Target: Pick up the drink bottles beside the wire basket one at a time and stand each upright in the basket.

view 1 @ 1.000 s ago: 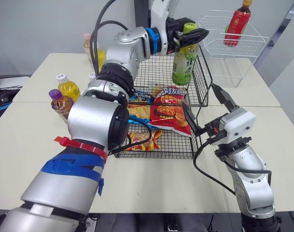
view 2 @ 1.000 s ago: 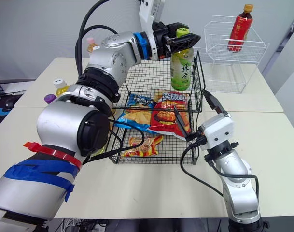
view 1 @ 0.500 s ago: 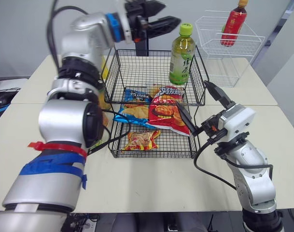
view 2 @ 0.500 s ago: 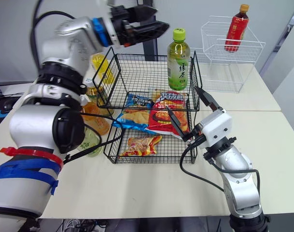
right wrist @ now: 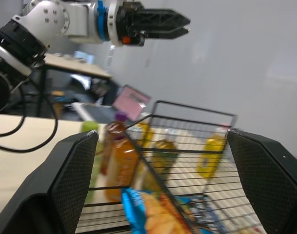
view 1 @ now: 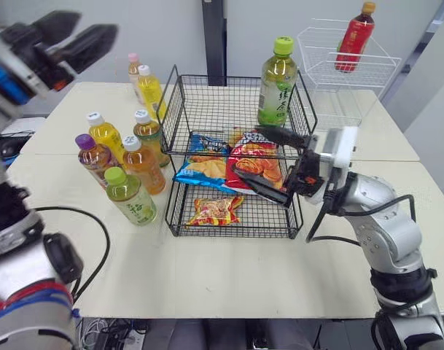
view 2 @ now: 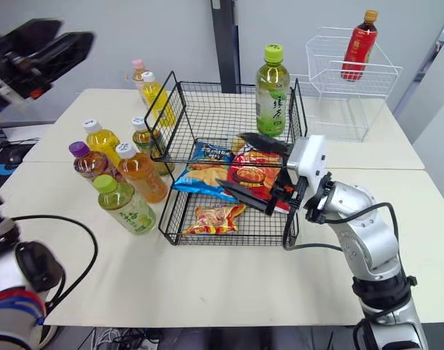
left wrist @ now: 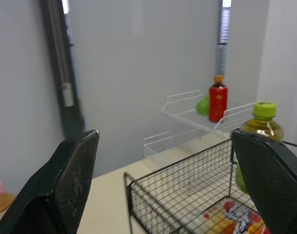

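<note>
**Item: green tea bottle** [view 1: 278, 82]. Stands upright in the back right corner of the wire basket [view 1: 222, 76], upper middle of the frame. A second ago it already stood in that corner, the left end effector's fingers still around its top. Now it stands free, nothing touching it. Judged: one bottle delivered.

**Item: left end effector** [view 1: 98, 22]. Fingers spread, holding nothing. It has swung from over the basket to the upper left of the frame, well apart from the placed bottle.

**Item: right end effector** [view 1: 247, 152]. Fingers spread, empty. It has turned to point leftward over the snack bags [view 1: 254, 164] on the basket's lower tier.

**Item: remaining bottles, seven, on the bench** [view 1: 222, 277] left of the basket.
- Front group: green bottle [view 1: 130, 197], orange bottle [view 1: 141, 164], purple-capped bottle [view 1: 92, 155], yellow bottle [view 1: 105, 133] and one more [view 1: 150, 133] just beside the basket wall.
- Back pair [view 1: 145, 82].

All lie below and right of the left end effector; the back pair is nearest. Judged: next pick falls to that arm.

**Item: white rack with a red bottle** [view 1: 355, 36]. Upper right, uninvolved.
</note>
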Controlling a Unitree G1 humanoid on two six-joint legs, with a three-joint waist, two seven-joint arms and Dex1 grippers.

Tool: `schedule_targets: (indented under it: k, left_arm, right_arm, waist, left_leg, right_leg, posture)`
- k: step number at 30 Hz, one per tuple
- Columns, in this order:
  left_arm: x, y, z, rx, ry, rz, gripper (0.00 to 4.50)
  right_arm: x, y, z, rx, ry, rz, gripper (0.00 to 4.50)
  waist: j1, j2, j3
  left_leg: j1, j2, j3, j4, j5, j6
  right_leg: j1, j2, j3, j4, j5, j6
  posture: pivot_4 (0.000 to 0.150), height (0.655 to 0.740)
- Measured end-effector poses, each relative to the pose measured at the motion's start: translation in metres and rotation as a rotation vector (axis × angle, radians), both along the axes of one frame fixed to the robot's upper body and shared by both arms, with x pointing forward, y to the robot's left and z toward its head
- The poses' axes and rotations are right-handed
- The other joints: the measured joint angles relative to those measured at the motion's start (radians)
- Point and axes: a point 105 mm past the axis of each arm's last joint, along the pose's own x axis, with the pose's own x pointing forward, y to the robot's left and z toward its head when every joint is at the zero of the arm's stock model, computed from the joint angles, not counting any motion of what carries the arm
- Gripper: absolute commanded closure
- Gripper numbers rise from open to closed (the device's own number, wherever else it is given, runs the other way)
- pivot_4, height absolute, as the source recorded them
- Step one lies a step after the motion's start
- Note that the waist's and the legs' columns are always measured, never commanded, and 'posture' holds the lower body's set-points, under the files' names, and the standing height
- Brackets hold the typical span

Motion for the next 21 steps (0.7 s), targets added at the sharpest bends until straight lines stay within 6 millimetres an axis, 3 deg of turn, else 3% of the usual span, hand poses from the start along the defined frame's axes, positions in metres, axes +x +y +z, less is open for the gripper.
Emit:
schedule_targets:
  k: [4, 8, 12, 16, 18, 21]
  left_arm:
    - [-0.041, 0.035, -0.036, -0.051, 0.085, 0.152, 0.04]
    - [-0.085, 0.061, -0.078, -0.129, 0.173, 0.279, 0.04]
    - [-0.129, 0.077, -0.128, -0.224, 0.291, 0.390, 0.04]
    - [-0.178, 0.079, -0.178, -0.290, 0.439, 0.490, 0.04]
    - [-0.191, 0.082, -0.180, -0.267, 0.448, 0.535, 0.04]
    - [-0.192, 0.081, -0.168, -0.226, 0.384, 0.542, 0.04]
  right_arm:
    - [0.003, 0.005, -0.017, -0.083, 0.092, 0.110, 0.00]
    - [0.004, 0.015, -0.020, -0.099, 0.115, 0.191, 0.00]
    - [0.006, 0.021, -0.018, -0.080, 0.120, 0.226, 0.00]
    - [0.008, 0.023, -0.019, -0.072, 0.121, 0.242, 0.00]
    - [0.008, 0.025, -0.019, -0.071, 0.116, 0.247, 0.00]
    - [0.007, 0.029, -0.021, -0.069, 0.115, 0.262, 0.00]
  waist:
    - [0.002, -0.002, -0.001]
    - [0.005, -0.003, -0.002]
    - [0.002, -0.004, -0.002]
    - [0.001, -0.009, -0.005]
    - [0.008, -0.007, -0.006]
    - [0.012, 0.002, -0.008]
  left_leg:
    - [0.001, 0.000, -0.001, 0.000, 0.000, 0.000]
    - [0.002, 0.001, -0.003, 0.000, -0.001, 0.002]
    - [0.004, 0.001, -0.002, -0.001, -0.003, 0.004]
    - [0.005, 0.001, -0.002, -0.001, -0.004, 0.005]
    - [0.005, 0.001, -0.003, -0.001, -0.004, 0.005]
    - [0.006, -0.001, -0.002, -0.001, -0.004, 0.006]
  right_leg:
    - [0.002, 0.000, -0.001, -0.001, 0.000, 0.000]
    - [0.003, 0.000, -0.003, 0.000, 0.000, 0.000]
    - [0.005, -0.001, -0.003, -0.001, 0.000, 0.000]
    - [0.005, -0.001, -0.003, -0.002, -0.001, -0.002]
    - [0.006, -0.001, -0.004, -0.002, -0.002, -0.003]
    - [0.006, -0.002, -0.002, -0.002, -0.002, -0.003]
  posture:
    - [0.150, 0.7400]
    - [0.150, 0.7400]
    - [0.150, 0.7400]
    - [0.150, 0.7400]
    - [0.150, 0.7400]
    - [0.150, 0.7400]
